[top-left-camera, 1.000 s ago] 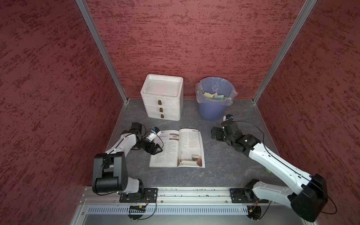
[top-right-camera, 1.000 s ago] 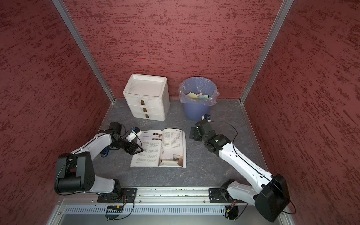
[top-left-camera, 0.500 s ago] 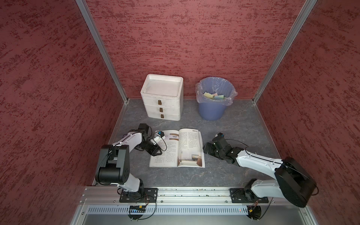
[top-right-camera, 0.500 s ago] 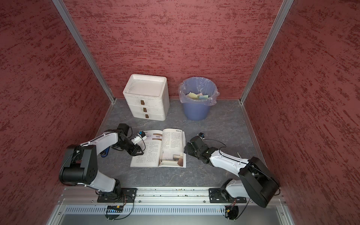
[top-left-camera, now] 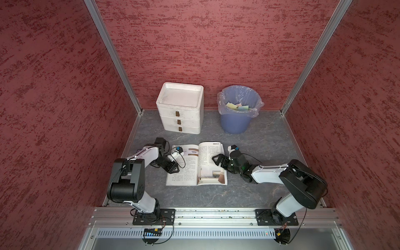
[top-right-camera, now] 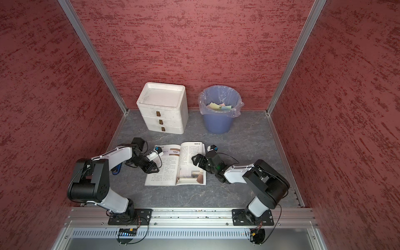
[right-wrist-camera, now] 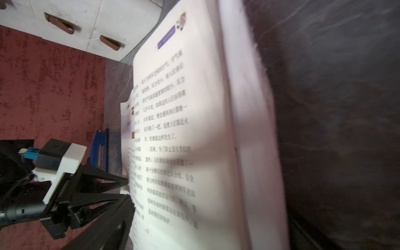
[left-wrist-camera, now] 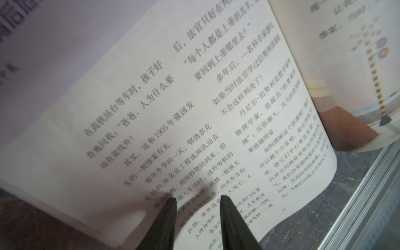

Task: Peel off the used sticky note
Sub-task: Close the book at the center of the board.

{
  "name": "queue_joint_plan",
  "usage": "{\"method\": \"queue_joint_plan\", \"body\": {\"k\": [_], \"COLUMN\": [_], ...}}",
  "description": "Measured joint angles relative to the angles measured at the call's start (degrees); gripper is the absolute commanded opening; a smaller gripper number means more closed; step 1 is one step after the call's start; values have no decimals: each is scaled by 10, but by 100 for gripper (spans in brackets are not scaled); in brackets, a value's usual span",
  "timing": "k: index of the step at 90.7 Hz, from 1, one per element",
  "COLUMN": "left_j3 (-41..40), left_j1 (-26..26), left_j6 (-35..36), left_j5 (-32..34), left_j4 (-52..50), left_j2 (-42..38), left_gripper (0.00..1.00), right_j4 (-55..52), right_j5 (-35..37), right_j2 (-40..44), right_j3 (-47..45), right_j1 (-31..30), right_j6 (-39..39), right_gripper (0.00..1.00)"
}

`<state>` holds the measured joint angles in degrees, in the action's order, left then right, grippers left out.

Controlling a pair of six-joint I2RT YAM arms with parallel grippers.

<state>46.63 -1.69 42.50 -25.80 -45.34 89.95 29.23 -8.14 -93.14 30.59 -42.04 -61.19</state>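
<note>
left jaws narrow, nothing between them, tips at the left page (left-wrist-camera: pixel 194 108) of the open book (top-left-camera: pixel 188 175) | right jaws wide, low over the right page (top-left-camera: pixel 207 149) | used sticky note: cannot make it out on either page | coloured notes (top-left-camera: pixel 237 106) in lined blue bin (top-left-camera: pixel 236 123) at the desk (top-left-camera: pixel 259 151) back

Inspected: left arm (top-left-camera: pixel 149 154) and right arm (top-left-camera: pixel 268 173) have white link shells and black cylindrical joint housings (top-left-camera: pixel 125 186). Each stands on a black base plate (top-left-camera: pixel 153 217) fixed with screws. Thin black cables (top-left-camera: pixel 184 161) loop at the wrists. White wrist camera mounts (top-left-camera: pixel 175 155) carry a blue connector (top-left-camera: pixel 178 149). The left gripper (left-wrist-camera: pixel 199 198) has black fingers (left-wrist-camera: pixel 166 220) tapering to points.
</note>
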Motion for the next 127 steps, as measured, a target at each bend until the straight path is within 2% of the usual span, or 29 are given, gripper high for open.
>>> {"method": "queue_joint_plan", "body": {"k": [22, 35, 47, 72, 86, 96, 108, 127], "left_j3": [1, 2, 9, 44, 87, 101, 96, 62], "left_j1": [0, 1, 18, 117, 188, 217, 211, 145], "left_j6": [0, 0, 7, 48, 82, 102, 114, 92], "left_j5": [2, 1, -11, -47, -68, -69, -67, -48], "left_j4": [0, 0, -9, -58, -97, -111, -122, -93], "left_j2": [1, 2, 6, -8, -27, -43, -53, -22], "left_gripper": [35, 34, 33, 33, 33, 34, 34, 31], "right_j4": [147, 129, 76, -51, -93, -125, -156, -170], "right_j5": [-62, -68, -67, -40, -39, -31, -12, 10], "right_j2": [-50, -32, -7, 1, -55, -74, -70, -85], "right_j3": [-23, -16, 39, 203, 278, 290, 273, 231], "right_j1": [-24, -49, -87, -164, -173, -170, -151, -99], "right_j6": [-55, -54, -34, 43, 68, 81, 83, 73], "right_gripper": [98, 98, 98, 98, 98, 98, 97, 91]}}
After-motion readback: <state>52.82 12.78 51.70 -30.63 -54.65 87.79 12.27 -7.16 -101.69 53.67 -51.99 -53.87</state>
